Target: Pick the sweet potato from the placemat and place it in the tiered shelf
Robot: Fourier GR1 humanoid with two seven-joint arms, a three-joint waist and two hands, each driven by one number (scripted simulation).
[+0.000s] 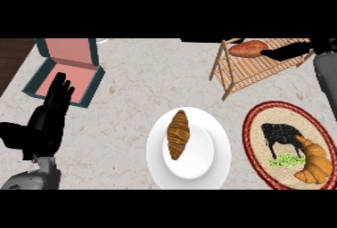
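Pale marbled worktop (pixel 132 80) fills most of your frame, with a strip of dark wood at the upper left corner. Sweet potato (pixel 248 48) is at upper right, lying on the slatted top of the wooden tiered shelf (pixel 247 73), well apart from the placemat (pixel 253 133). Your right hand (pixel 284 52) comes in from the right edge, its black fingers touching the potato's right end; you can't tell from this view whether they are curled round it or straight. Grey right forearm (pixel 326 73) runs down the right edge. Placemat sits at lower right, oval, woven, red-rimmed, carrying a croissant (pixel 314 162), with a black cow on green grass printed just beside it. White plate (pixel 197 164) is at lower centre, just left of the placemat, with a second croissant (pixel 178 134) on it, lying lengthwise. Teal box (pixel 39 80) with a pink inside sits at upper left, lid open. Your left hand (pixel 49 116) is at the left, fingers straight and released, holding nothing, tips overlapping the box's pink inside.
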